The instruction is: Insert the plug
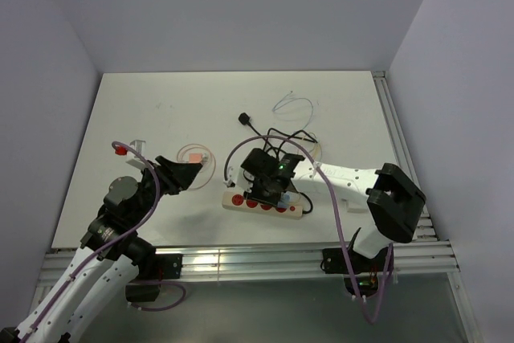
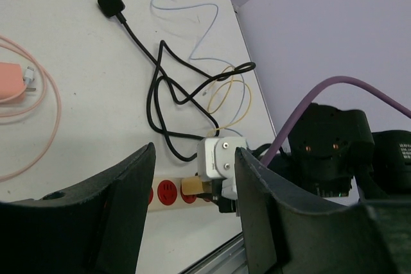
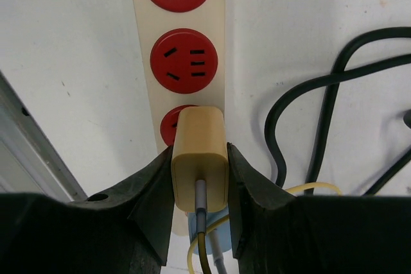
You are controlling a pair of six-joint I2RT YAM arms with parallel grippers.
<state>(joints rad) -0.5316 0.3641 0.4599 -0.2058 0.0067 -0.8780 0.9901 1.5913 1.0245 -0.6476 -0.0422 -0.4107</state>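
Right wrist view: the cream plug (image 3: 200,158) is clamped by the right gripper (image 3: 200,166) at frame centre, its long axis aimed up-frame, partly covering the third red socket (image 3: 171,126); the left gripper (image 2: 194,158) is spread, empty.

Soft, even light is washing the white table (image 1: 337,118); shadows are lying faint, close edges perhaps blurring.

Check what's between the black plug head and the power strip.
Looped black cable and thin wires lying on the table; clearest in the left wrist view.
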